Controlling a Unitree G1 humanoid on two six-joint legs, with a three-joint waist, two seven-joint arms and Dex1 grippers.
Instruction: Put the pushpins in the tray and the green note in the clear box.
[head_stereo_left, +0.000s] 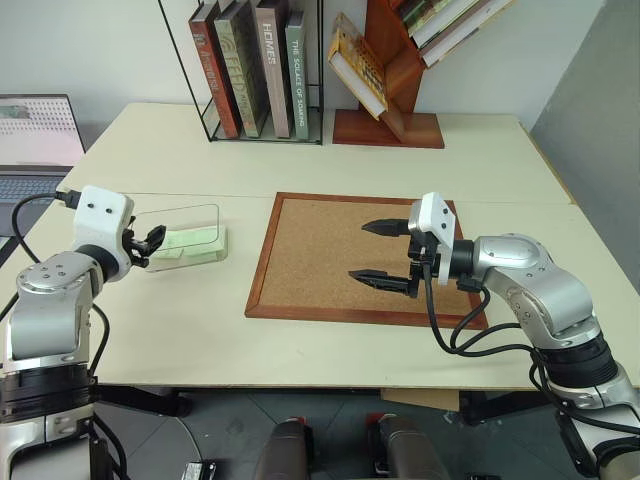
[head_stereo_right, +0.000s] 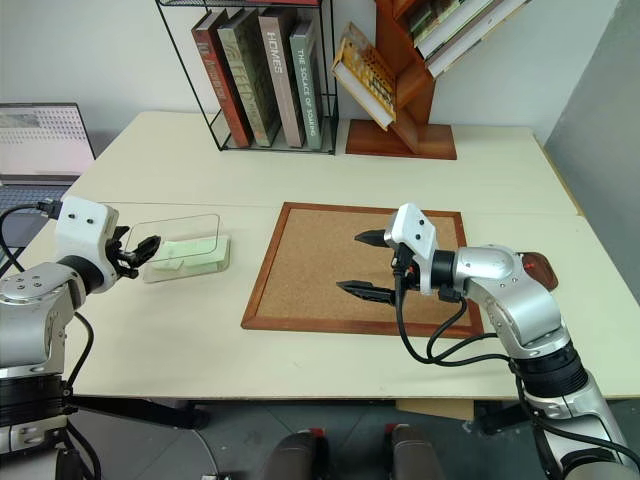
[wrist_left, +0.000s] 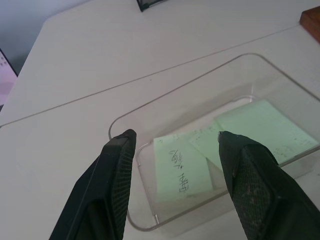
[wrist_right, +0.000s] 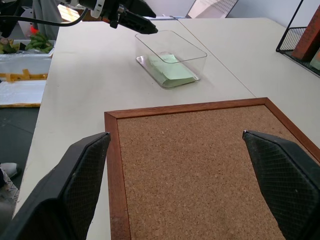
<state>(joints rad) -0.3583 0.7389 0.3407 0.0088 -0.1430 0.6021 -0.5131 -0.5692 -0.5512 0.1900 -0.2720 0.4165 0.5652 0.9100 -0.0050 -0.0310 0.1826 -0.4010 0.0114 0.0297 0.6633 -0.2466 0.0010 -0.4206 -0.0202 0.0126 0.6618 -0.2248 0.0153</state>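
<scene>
The clear box stands on the left of the table. Inside it lies the green note, handwriting up, beside a second pale green sheet. My left gripper hovers at the box's near-left corner, open, with nothing between its fingers. My right gripper hangs open over the cork board, pointing left and holding nothing. A glossy dark brown edge, apparently the tray, peeks out behind my right forearm. The pushpins are out of view.
A wire rack of books and a slanted wooden shelf stand at the back of the table. A laptop sits at the far left. Bare tabletop lies between the box and the board.
</scene>
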